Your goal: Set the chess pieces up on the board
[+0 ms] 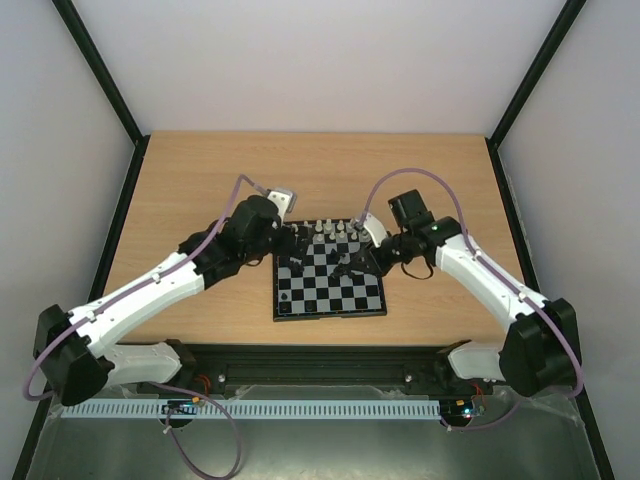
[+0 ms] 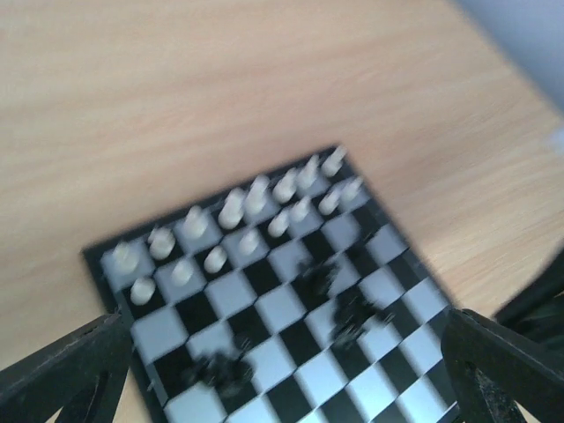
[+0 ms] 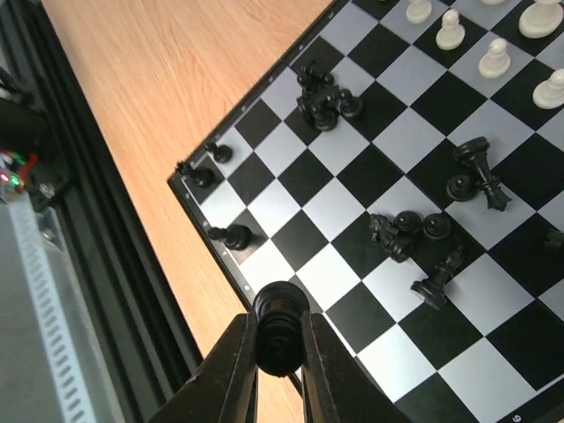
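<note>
The board (image 1: 330, 314) lies in the middle of the table, between both arms. White chess pieces (image 1: 335, 232) stand in two rows along its far edge, and they show blurred in the left wrist view (image 2: 233, 211). Black chess pieces (image 3: 414, 233) lie tumbled in small heaps mid-board, and a few stand (image 3: 233, 235) at the corner squares. My right gripper (image 3: 280, 352) hangs above the board's edge, shut on a black chess piece (image 3: 280, 322). My left gripper (image 2: 282, 370) hovers over the board's left side, open, its fingers (image 2: 70, 370) wide apart with nothing between them.
The wooden table (image 1: 200, 180) stretches bare around the board. A black rail (image 3: 97, 291) runs along the near edge. White walls with dark corner posts (image 1: 100, 70) enclose the table.
</note>
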### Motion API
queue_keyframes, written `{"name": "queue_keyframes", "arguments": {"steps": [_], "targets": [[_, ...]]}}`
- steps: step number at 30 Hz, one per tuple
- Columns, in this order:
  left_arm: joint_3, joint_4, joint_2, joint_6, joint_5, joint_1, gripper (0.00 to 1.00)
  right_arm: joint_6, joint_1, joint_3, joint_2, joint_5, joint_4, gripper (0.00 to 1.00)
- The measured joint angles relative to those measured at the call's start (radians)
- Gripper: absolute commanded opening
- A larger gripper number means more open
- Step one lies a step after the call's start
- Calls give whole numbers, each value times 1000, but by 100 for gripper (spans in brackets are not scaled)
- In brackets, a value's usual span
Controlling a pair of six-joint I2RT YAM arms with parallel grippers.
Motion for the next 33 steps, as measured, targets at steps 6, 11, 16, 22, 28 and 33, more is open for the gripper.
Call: {"name": "queue_keyframes", "arguments": {"steps": [6, 11, 16, 22, 28, 33], "targets": [[-166, -58, -61, -7, -29, 105, 99, -42, 145, -66, -63, 167, 47, 14], [-275, -37, -219, -19, -80, 234, 99, -87, 285, -124, -72, 294, 84, 14], [-292, -3, -254, -55, -98, 294, 99, -130, 403, -164, -67, 368, 123, 14], [-292, -10, -156, -114, -139, 319, 99, -158, 452, -183, -21, 382, 197, 14], [-256, -40, -128, -62, -157, 326, 99, -165, 452, -174, 104, 394, 241, 15], [-255, -34, -228, -39, -180, 352, 99, -166, 452, -158, 138, 393, 246, 15]]}}
